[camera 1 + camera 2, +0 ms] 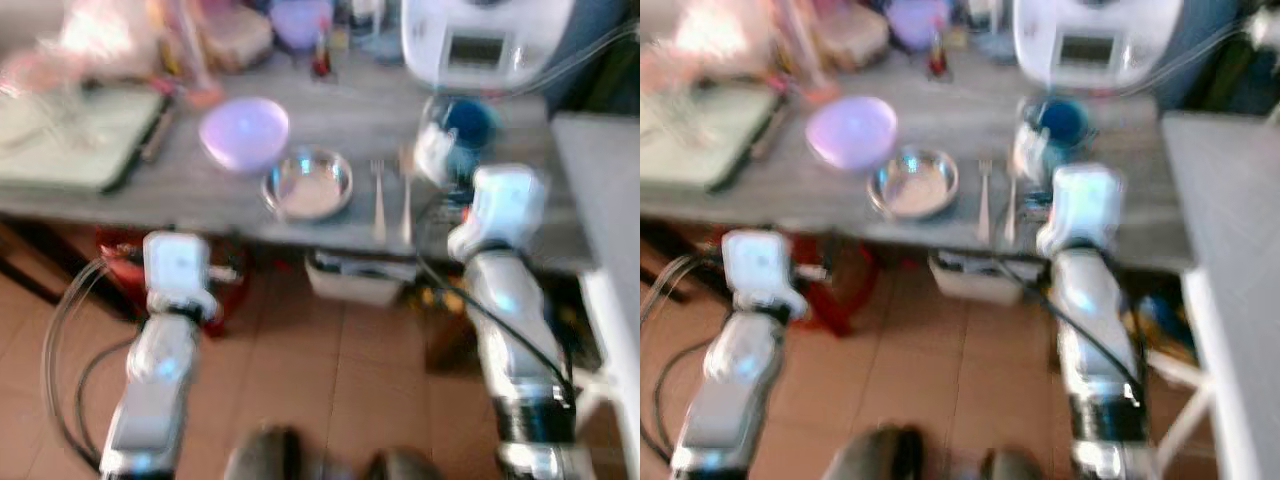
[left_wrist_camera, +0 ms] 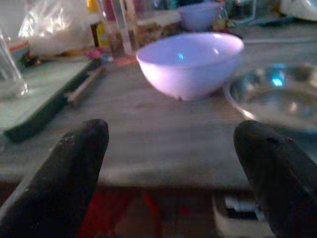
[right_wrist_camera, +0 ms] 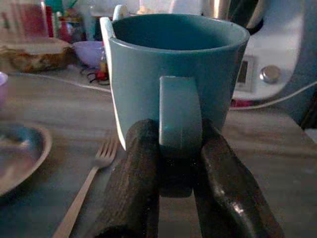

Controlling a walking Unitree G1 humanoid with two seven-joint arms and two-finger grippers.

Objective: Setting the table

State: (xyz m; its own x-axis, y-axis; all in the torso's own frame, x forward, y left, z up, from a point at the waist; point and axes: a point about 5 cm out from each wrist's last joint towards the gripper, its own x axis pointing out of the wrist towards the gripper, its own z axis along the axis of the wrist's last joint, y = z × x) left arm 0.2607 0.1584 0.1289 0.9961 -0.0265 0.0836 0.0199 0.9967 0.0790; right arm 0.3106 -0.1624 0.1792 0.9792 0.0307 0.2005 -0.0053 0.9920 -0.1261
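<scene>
Blue mug [image 3: 174, 89] handle pinched by right end effector [image 3: 179, 163], rim cut off.

teal mug [image 3: 176, 74], lilac bowl [image 2: 190, 62], black fingers [image 3: 136, 188]

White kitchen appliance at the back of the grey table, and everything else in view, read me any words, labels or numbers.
None can be read.
White kitchen appliance: its display panel is too blurred to read.
Teal ceramic mug, held by the handle in the right gripper: no print visible.
</scene>
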